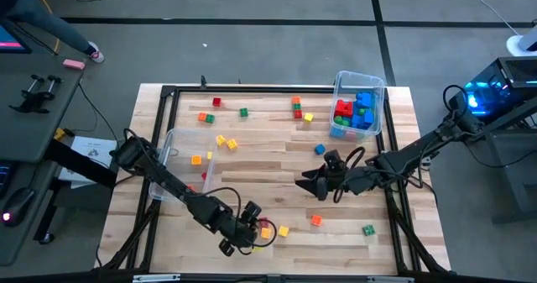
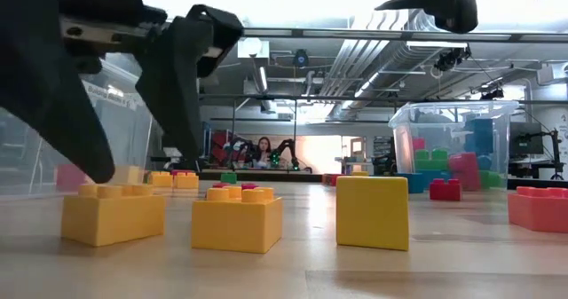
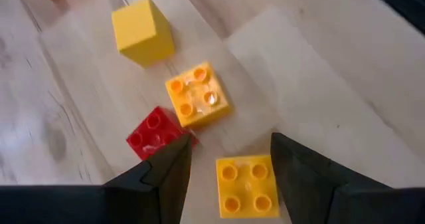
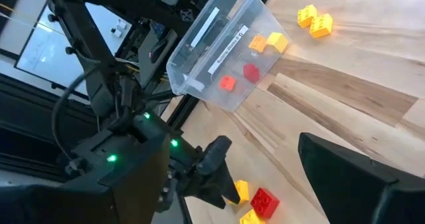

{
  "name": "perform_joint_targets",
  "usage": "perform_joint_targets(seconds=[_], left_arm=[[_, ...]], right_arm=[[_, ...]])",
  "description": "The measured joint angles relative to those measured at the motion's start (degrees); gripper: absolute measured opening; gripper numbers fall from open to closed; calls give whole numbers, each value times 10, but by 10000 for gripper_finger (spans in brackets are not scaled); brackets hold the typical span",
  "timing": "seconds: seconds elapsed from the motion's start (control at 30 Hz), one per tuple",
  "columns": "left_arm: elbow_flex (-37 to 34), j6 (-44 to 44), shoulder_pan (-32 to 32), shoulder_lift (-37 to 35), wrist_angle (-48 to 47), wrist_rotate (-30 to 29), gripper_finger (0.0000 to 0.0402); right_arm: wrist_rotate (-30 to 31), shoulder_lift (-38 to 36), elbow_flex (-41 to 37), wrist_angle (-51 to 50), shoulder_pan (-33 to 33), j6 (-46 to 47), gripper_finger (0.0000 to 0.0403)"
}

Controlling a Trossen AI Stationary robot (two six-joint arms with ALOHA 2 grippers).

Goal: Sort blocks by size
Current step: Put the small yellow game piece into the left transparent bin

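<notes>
High view, item by item, as I read it from my station. Table [image 1: 277, 149]: pale wood planks inside a dark frame.

Left gripper [image 1: 252, 233]: low over the near edge of the table, fingers spread, nothing pinched. Through its wrist camera I see a yellow studded block [image 3: 246, 186] lying between the two fingers, untouched on either side. A second yellow studded block [image 3: 198, 94] and a red studded block [image 3: 154, 134] lie just beyond, close together, and a plain yellow cube [image 3: 142, 30] farther off. Open wood surrounds this cluster.

Right gripper [image 1: 315, 185]: hanging above mid-table, fingers spread wide, empty. I have bare planks beneath and around it.

Right bin [image 1: 380, 107]: clear plastic, at the far right corner, holding blue, red and green blocks [image 1: 357, 111].

Left bin [image 1: 172, 140]: clear plastic, near the left edge, holding small orange, yellow and red pieces. From the right wrist camera I see a white label strip [image 4: 226, 48] on its wall; I cannot read the print.

Loose blocks [image 1: 252, 113]: scattered along the far side in red, orange, green and yellow; a blue one [image 1: 320, 149] beside the right bin; an orange [image 1: 315, 220] and a green [image 1: 367, 229] near the front right.

No brand marks legible anywhere I look.
</notes>
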Motion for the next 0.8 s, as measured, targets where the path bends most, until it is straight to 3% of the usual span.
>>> perform_joint_targets(seconds=[0.5,0.8], left_arm=[[-7,-58,52,2,-43,80,193],[-5,-78,73,-20,-51,81,193]], right_arm=[[-14,0,0,-25,0,-16,328],[-18,0,0,-44,0,-26,328]])
